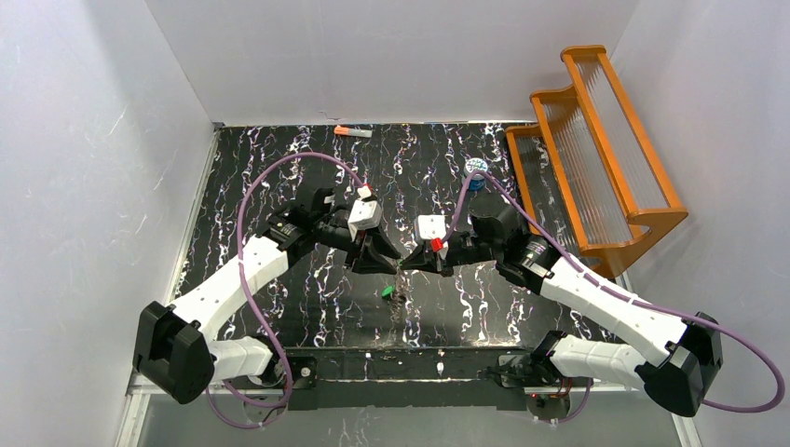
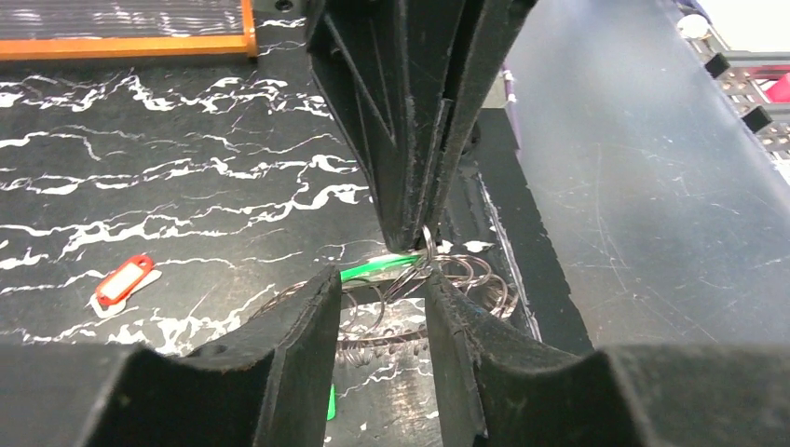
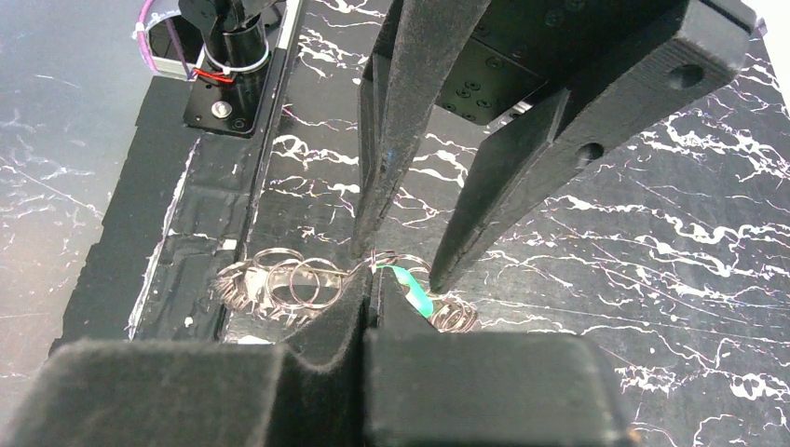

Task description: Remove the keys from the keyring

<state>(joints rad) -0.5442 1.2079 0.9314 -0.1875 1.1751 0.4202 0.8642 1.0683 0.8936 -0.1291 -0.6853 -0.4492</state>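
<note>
Your right gripper: jaws pressed together, clamped on one thin wire loop of the keyring.

Your left gripper: jaws apart, one tip to each side of the right gripper's closed tips, gripping nothing you can see. The two grippers meet nose to nose over the middle of the tabletop, which is black with white veining.

Keyring, in full: a tangle of silver wire rings. Most of it hangs in the air below the gripper tips, and one loop is taken up in the right jaws.

One green key: at the rings, just beside the tips of the right jaws and between the left jaws. You cannot tell whether it is threaded on a loop or only lying against one.

One red key: flat on the tabletop, off the rings and well apart from them.

One orange-and-grey stick: at the tabletop's far edge.

One blue-and-white canister: far right, near the orange rack that stands along the right side.
</note>
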